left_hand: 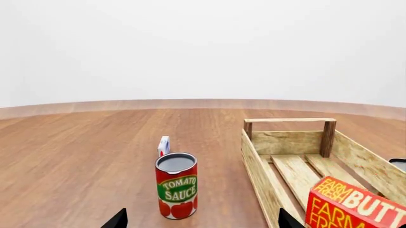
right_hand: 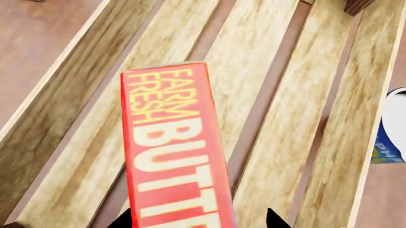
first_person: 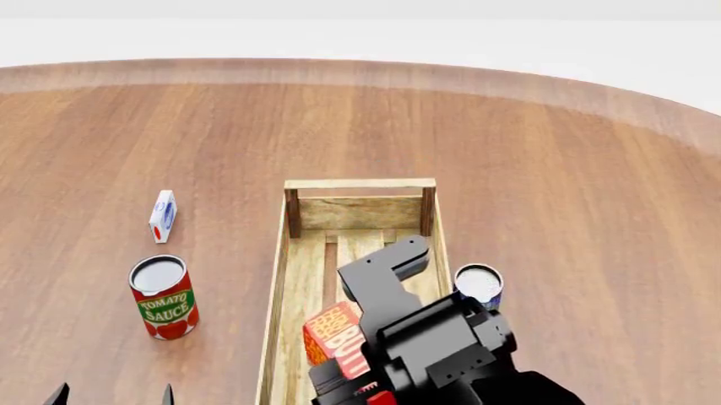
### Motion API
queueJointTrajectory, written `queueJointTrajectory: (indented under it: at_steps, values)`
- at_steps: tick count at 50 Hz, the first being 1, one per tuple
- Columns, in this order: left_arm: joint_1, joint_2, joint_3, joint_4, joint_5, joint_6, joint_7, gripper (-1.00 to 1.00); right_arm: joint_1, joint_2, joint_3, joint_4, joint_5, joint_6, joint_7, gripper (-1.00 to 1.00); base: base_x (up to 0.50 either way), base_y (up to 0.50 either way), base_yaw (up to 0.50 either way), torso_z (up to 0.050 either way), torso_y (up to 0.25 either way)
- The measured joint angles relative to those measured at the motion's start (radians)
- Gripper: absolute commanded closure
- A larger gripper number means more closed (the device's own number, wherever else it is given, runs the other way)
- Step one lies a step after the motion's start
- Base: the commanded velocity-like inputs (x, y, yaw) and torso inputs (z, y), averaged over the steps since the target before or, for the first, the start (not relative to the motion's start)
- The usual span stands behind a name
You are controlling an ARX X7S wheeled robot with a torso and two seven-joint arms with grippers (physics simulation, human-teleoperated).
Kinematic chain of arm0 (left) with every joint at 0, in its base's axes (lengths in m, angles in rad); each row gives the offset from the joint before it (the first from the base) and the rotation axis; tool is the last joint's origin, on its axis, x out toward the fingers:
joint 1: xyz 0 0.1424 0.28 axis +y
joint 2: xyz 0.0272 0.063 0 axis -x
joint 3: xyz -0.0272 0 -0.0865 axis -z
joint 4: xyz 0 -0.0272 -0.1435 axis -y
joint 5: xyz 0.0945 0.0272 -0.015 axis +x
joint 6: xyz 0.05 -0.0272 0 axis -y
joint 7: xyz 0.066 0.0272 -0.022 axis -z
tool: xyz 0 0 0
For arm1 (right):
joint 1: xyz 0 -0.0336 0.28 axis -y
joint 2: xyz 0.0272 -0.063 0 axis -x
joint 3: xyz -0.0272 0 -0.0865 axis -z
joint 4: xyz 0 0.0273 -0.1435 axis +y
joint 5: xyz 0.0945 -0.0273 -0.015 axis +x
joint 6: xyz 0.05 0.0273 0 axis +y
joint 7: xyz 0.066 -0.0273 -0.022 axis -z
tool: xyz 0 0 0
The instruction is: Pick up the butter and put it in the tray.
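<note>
The butter, a red and orange box with "FARM FRESH BUTTER" lettering, stands inside the tray, on its slats near the near end. It also shows in the head view and in the left wrist view. My right gripper is directly above it with its jaws spread wider than the box. One fingertip is at the box's edge and the other stands apart from it. In the head view the right arm hides those jaws. My left gripper is open and empty, low over the table left of the tray.
A tomato sauce can stands left of the tray, just ahead of my left gripper. A small white carton stands beyond it. Another can stands against the tray's right side. The round wooden table's edge curves along the far side.
</note>
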Motion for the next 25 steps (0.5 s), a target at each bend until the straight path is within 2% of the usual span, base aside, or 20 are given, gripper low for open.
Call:
queueJointTrajectory:
  at_steps: [25]
  values:
    - [-0.003,-0.003,0.006,-0.006,-0.001,0.005,-0.008,-1.00,0.053,-0.001,0.011,-0.010,-0.020,0.022,-0.061,-1.00,0.00,0.00,0.00,0.000,0.000]
